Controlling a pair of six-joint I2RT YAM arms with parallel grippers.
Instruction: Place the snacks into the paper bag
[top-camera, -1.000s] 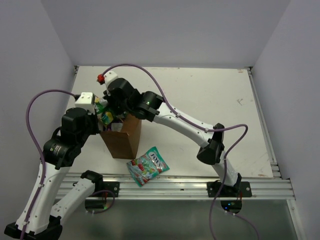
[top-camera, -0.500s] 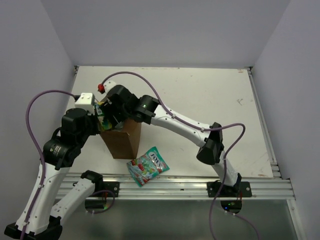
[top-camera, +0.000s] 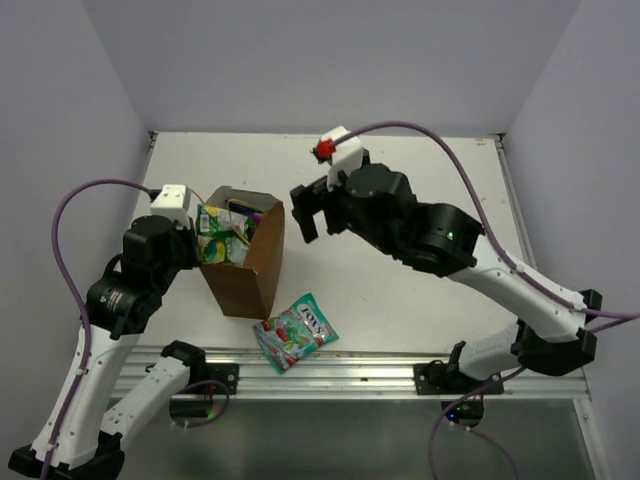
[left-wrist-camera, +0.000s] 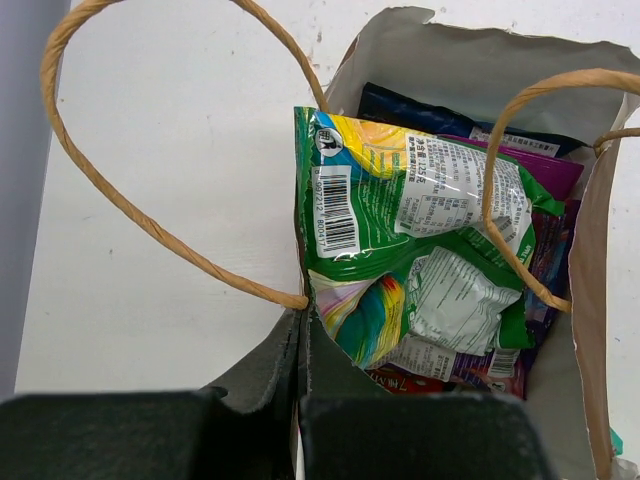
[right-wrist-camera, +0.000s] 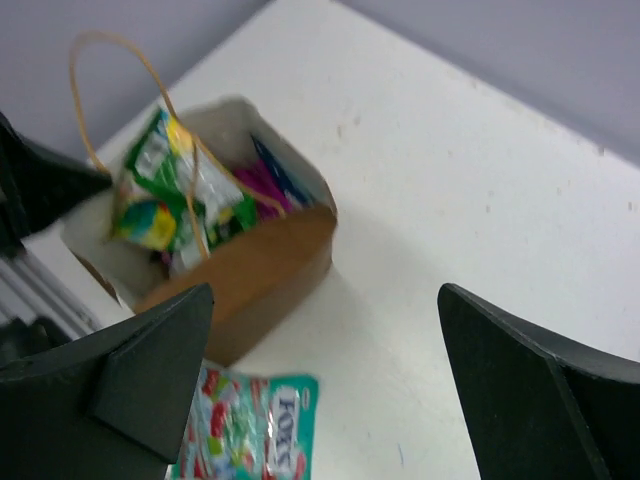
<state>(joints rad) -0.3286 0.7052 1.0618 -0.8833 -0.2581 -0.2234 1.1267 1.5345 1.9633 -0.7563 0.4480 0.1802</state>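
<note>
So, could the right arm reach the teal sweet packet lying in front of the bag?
Probably yes: the right gripper is open and empty, and the teal packet lies uncovered, low beside the paper bag.

A white bench (top-camera: 420, 190) fills most of the top view, matt and lightly scuffed, with a small dark mark (top-camera: 480, 203) towards its far right part. An aluminium rail (top-camera: 350, 375) runs along its near edge, and a narrower metal strip (top-camera: 530, 270) runs along its right edge. Pale lavender walls enclose it: a back wall (top-camera: 330, 60), a left wall (top-camera: 60, 120) and a right wall (top-camera: 600, 130). Below the rail lies a grey, slightly glossy surface (top-camera: 330, 440).
</note>
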